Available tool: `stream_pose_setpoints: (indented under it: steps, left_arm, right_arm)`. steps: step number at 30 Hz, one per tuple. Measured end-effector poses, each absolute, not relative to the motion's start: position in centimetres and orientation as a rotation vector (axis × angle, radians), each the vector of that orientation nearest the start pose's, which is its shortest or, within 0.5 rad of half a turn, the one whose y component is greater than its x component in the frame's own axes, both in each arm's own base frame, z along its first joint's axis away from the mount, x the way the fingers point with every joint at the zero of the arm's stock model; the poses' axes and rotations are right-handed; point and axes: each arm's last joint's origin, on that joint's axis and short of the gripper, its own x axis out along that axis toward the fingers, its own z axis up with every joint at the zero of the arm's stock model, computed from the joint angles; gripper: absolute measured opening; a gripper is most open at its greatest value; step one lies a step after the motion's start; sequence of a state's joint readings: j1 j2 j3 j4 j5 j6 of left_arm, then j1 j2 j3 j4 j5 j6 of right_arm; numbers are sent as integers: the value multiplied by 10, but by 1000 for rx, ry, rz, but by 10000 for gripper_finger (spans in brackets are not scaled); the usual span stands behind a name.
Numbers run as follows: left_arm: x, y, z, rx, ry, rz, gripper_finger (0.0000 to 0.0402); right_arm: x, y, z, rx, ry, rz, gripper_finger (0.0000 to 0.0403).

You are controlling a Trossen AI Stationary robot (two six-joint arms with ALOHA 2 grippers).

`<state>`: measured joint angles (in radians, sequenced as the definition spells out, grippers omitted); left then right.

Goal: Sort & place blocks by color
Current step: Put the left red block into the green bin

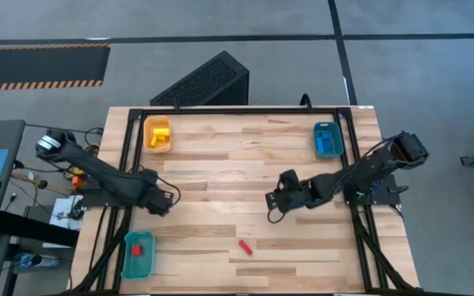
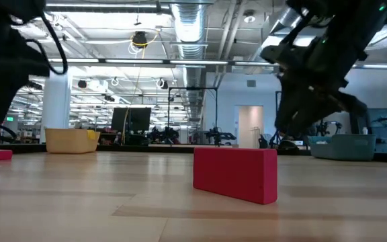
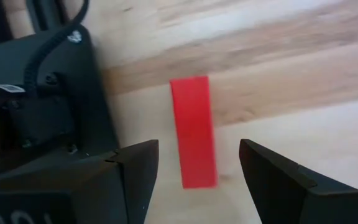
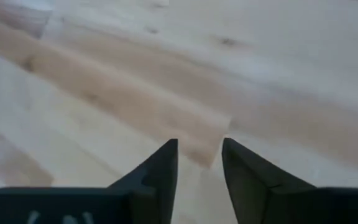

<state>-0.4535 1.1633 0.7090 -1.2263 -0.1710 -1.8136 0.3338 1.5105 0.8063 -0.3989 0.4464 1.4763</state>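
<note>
One red bar (image 1: pixel 244 246) lies flat on the wooden table toward the near edge, between the two arms; the low view shows it resting on a long side (image 2: pixel 236 173). My left gripper (image 1: pixel 169 200) is open above the table's left part. In its wrist view (image 3: pixel 197 146) a second red bar (image 3: pixel 194 130) shows beyond the open fingers, apart from them. My right gripper (image 1: pixel 271 201) hovers above the table's middle, right of and beyond the first bar, with a narrow gap between its fingers (image 4: pixel 199 144) and only bare wood ahead.
A yellow tray (image 1: pixel 157 134) with yellow blocks stands at the far left. A blue tray (image 1: pixel 327 138) with blue blocks stands at the far right. A teal tray (image 1: pixel 138 253) with a red block stands at the near left. A dark arm part with a cable (image 3: pixel 42 112) shows beside the second bar.
</note>
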Motion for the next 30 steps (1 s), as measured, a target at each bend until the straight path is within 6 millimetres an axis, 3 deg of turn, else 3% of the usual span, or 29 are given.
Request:
stream_pose_setpoints:
  steps: [7,15,24,30]
  left_arm:
    - [156,-62,169,-778,1319,1258,210]
    - [175,-63,138,-770,1419,1213,210]
    - [179,-62,133,-766,1463,1174,206]
    - [199,-60,138,-812,1383,1064,151]
  right_arm:
    - [267,47,161,880,725,-747,169]
    - [272,26,160,802,792,-652,169]
    - [273,11,159,731,867,-565,168]
    - [272,10,162,726,867,-559,161]
